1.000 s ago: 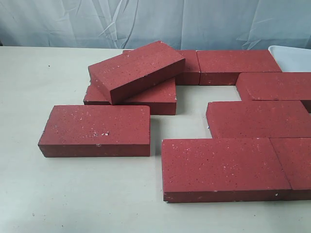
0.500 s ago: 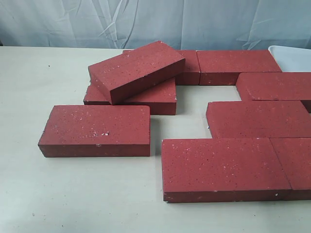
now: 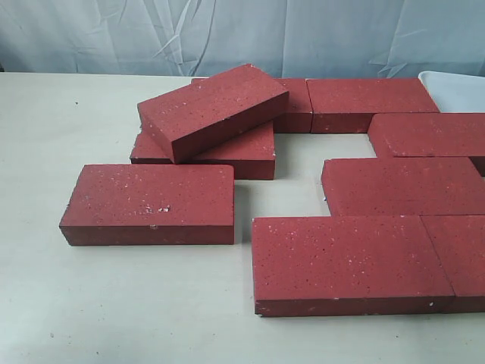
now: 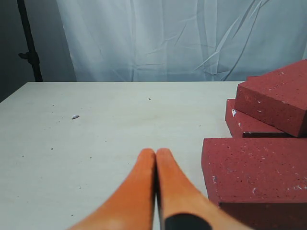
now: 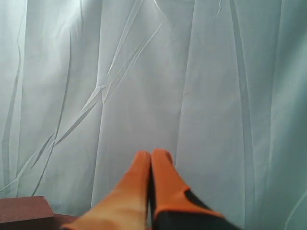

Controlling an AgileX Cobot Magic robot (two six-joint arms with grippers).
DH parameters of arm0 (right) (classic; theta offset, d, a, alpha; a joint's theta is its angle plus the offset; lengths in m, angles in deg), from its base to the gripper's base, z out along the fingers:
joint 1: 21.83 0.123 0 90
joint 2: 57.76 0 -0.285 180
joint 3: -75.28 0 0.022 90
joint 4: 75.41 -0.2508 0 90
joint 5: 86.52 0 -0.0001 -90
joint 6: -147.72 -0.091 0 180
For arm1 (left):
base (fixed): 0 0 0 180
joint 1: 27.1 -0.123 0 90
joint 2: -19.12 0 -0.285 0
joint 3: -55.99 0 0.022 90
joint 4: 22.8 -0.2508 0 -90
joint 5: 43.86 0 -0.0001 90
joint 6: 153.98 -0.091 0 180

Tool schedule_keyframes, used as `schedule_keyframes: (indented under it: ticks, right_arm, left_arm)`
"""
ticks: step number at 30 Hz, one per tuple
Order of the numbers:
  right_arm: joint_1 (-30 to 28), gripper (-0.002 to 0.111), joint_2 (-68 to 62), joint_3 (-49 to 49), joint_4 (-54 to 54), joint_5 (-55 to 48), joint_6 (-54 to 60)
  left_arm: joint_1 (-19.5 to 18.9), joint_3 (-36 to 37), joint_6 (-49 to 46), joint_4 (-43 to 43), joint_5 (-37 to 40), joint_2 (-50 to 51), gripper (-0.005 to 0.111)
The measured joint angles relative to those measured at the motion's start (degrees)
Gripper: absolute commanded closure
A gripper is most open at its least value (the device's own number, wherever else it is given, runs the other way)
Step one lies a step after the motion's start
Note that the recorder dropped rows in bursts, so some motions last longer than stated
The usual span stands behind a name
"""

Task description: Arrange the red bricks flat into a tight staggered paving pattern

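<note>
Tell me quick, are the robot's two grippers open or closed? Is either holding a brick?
Left gripper: closed, holding nothing.
Right gripper: closed, holding nothing.

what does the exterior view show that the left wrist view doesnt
Only the exterior view: the flat-laid bricks on the right, and the corner of a white object at the far right edge.
Only the left wrist view: the left gripper, shut and empty, and a dark stand beside the curtain.
Both: the tilted brick leaning on a flat brick, the lone brick nearer the front, the pale table and the curtain.
</note>
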Motion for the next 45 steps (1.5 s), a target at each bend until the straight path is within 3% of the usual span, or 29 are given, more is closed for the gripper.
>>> schedule_keyframes:
  ticks: [5, 9, 18, 31, 37, 45]
  right_arm:
    - [0.0, 0.108, 0.0, -0.3, -0.9, 0.7, 0.0]
    - [0.0, 0.108, 0.1, -6.0, -2.3, -0.5, 0.0]
    - [0.0, 0.108, -6.6, -22.4, -2.5, -15.7, 0.0]
    - [0.0, 0.108, -7.2, -22.9, -3.1, -20.5, 0.0]
    - [0.0, 0.108, -9.7, -24.0, -6.4, -30.0, 0.0]
    - [0.0, 0.108, -18.9, -33.3, -9.8, -48.2, 0.0]
  left_arm:
    - [0.0, 0.0, 0.0, 0.0, 0.0, 0.0, 0.107]
    - [0.0, 0.0, 0.0, 0.0, 0.0, 0.0, 0.107]
    - [0.0, 0.0, 0.0, 0.0, 0.0, 0.0, 0.107]
    - [0.0, 0.0, 0.0, 0.0, 0.0, 0.0, 0.107]
    - [0.0, 0.0, 0.0, 0.0, 0.0, 0.0, 0.107]
    - [0.0, 0.0, 0.0, 0.0, 0.0, 0.0, 0.107]
